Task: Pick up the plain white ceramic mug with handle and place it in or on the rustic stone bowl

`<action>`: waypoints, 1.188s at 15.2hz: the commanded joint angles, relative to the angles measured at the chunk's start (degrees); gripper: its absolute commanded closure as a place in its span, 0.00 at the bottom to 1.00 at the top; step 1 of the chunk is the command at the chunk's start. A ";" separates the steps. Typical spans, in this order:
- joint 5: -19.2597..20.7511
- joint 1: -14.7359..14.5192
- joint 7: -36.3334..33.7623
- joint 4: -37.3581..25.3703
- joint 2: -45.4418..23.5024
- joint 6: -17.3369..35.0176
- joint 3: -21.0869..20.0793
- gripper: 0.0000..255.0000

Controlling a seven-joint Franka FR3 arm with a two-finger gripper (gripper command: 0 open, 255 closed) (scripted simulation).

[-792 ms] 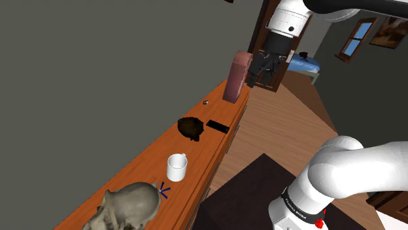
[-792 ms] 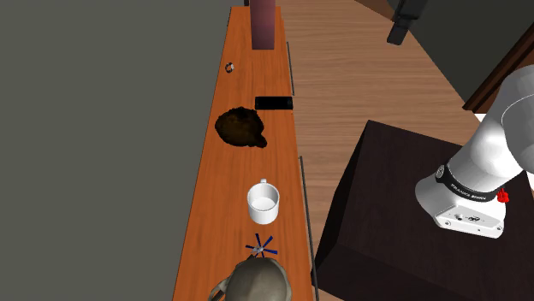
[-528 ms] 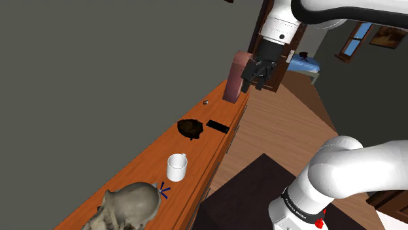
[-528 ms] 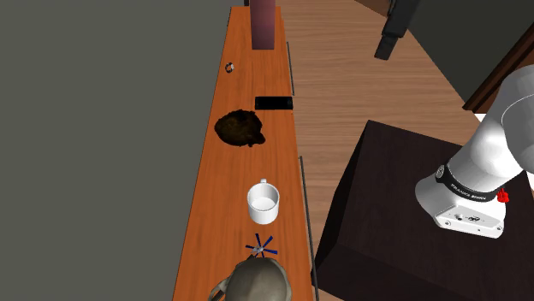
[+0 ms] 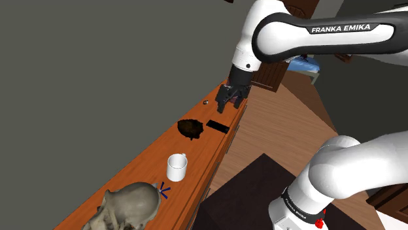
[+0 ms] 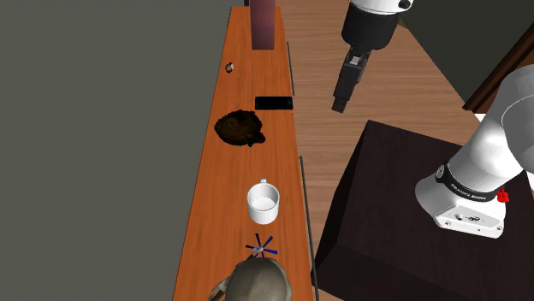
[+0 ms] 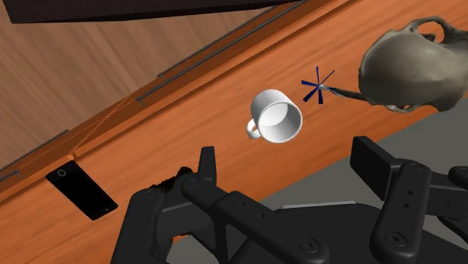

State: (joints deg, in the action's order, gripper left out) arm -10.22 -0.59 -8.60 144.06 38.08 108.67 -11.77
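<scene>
White arm [image 5: 294, 39] lettered FRANKA EMIKA, black gripper [image 5: 229, 104] fingers apart, white mug [image 5: 176, 167] upright on tabletop [image 5: 140, 163], grey skull-like object [image 5: 131, 208] cut off at the shoulder view's bottom edge.

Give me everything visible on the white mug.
The white mug is plain, smooth and cylindrical, with one loop handle that points toward the dark brown bowl. It stands upright, mouth up, and looks empty. It sits on the long orange-brown wooden top, between the bowl and a small blue spiky object. Nothing but the top touches it; the open gripper hangs well away.
</scene>
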 commanded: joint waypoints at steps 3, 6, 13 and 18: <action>-0.66 -0.06 -2.32 1.93 -6.09 7.94 -2.97 0.00; -0.67 0.06 -4.45 2.47 -11.69 13.91 -5.37 0.00; 2.89 1.29 -11.30 0.82 -27.33 27.13 -10.62 0.00; 10.42 1.90 -19.12 -2.84 -40.11 34.87 -12.65 0.00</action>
State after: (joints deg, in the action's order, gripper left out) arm -1.69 1.26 -25.87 141.99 0.82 141.74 -24.13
